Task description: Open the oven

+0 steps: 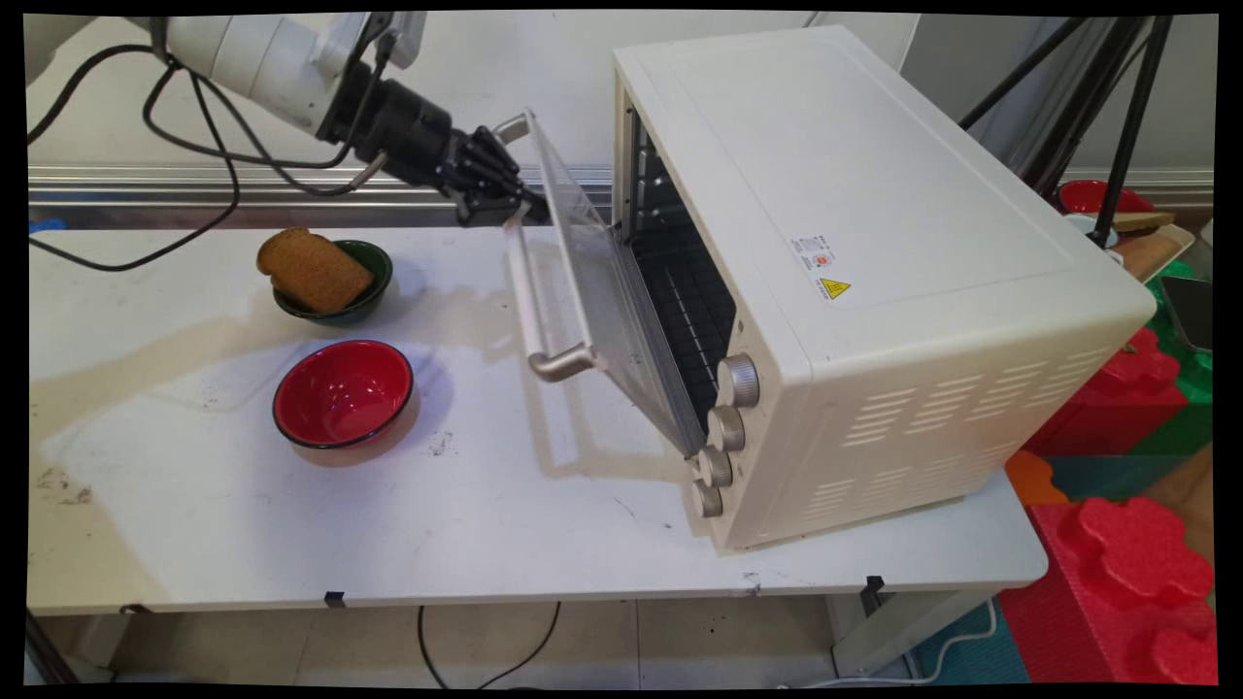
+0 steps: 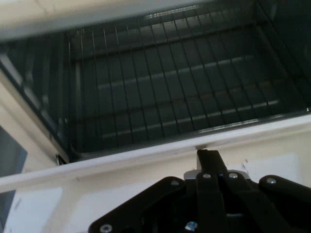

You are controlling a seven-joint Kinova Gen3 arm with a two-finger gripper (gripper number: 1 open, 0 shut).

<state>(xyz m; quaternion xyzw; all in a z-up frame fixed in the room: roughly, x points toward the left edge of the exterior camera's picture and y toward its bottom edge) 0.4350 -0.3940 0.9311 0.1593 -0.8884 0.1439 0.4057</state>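
Note:
A cream toaster oven [image 1: 874, 243] stands on the right half of the white table. Its glass door [image 1: 602, 291] is partly open and leans out to the left, with a silver handle [image 1: 529, 291] along its top edge. My gripper [image 1: 524, 206] is shut, its tip against the far part of the door's upper edge beside the handle. In the hand view the closed fingertips [image 2: 209, 154] touch the pale door edge, and the wire rack [image 2: 184, 97] shows beyond, bare. A slice of brown bread [image 1: 313, 269] lies in a dark green bowl [image 1: 374, 262].
An empty red bowl [image 1: 343, 393] sits left of the door, nearer the front. Several silver knobs [image 1: 738, 381] line the oven's front right. Black tripod legs [image 1: 1117, 116] and red and green foam mats [image 1: 1136, 544] lie beyond the table's right end.

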